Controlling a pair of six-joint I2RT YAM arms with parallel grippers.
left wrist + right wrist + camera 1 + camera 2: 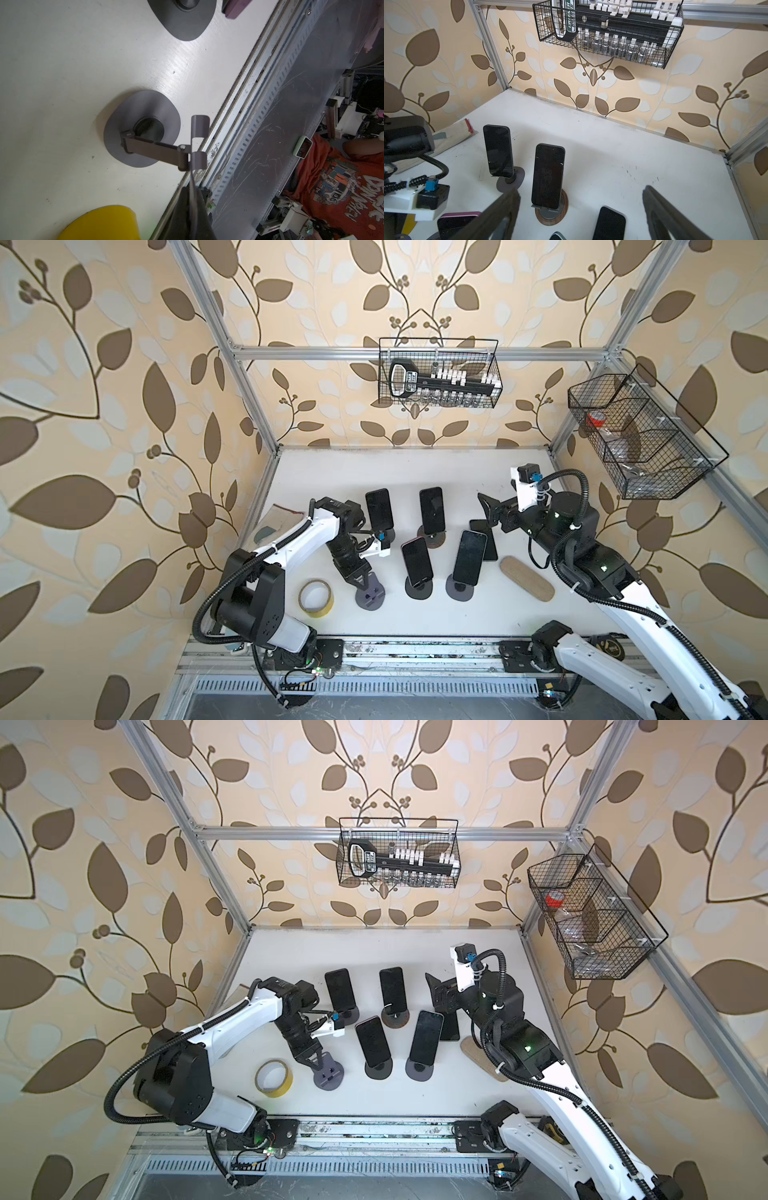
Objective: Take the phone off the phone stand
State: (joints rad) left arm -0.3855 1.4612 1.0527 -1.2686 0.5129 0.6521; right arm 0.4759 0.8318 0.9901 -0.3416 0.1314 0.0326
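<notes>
Up front, left hand [363, 581] clamps thin matte-grey phone stand [145, 108]; right hand [580, 192] spread.

Light: bright, even, overhead.
Glare: sheen on table [178, 68], left wrist view.
Blur: right gripper [580, 190] near lens, soft.
Shadows: faint, short.

arms [299, 537]: white shells, black joints | claws [362, 581]: black | hoses [587, 497]: black, ribbed | camera mounts [525, 491]: white, blue plugs
</notes>
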